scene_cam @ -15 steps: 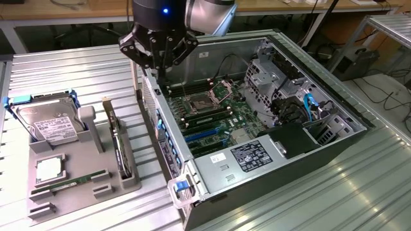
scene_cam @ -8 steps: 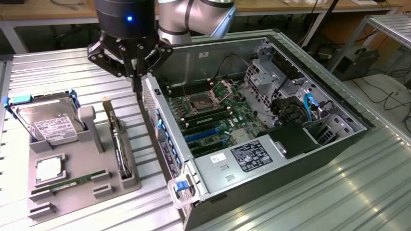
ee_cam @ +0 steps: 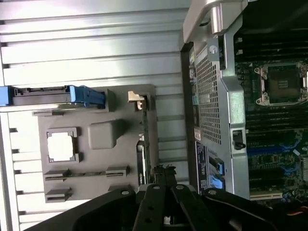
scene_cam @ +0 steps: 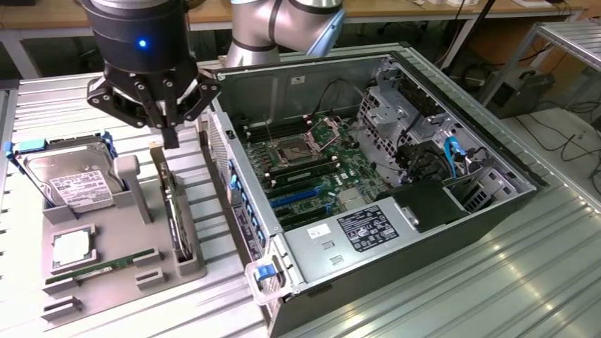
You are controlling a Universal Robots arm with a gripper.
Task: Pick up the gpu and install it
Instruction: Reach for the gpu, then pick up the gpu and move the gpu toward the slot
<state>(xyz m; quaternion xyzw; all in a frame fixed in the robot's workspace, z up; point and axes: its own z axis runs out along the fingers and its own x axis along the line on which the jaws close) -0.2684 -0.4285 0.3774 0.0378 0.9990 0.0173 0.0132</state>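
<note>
While gpu (scene_cam: 174, 218) sits in tray (scene_cam: 112, 243) on ribbed metal table (scene_cam: 56, 91), gripper (scene_cam: 171, 139) hovers closed.

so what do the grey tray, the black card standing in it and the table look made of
Grey slotted holder tray: likely matte plastic, moulded or printed; even dull grey, no glare. Thin black gpu card on edge in it: probably circuit board, judging by its thin, dark, rigid edge. Ribbed silver table: seems aluminium, shiny, with bright streaky reflections.
</note>
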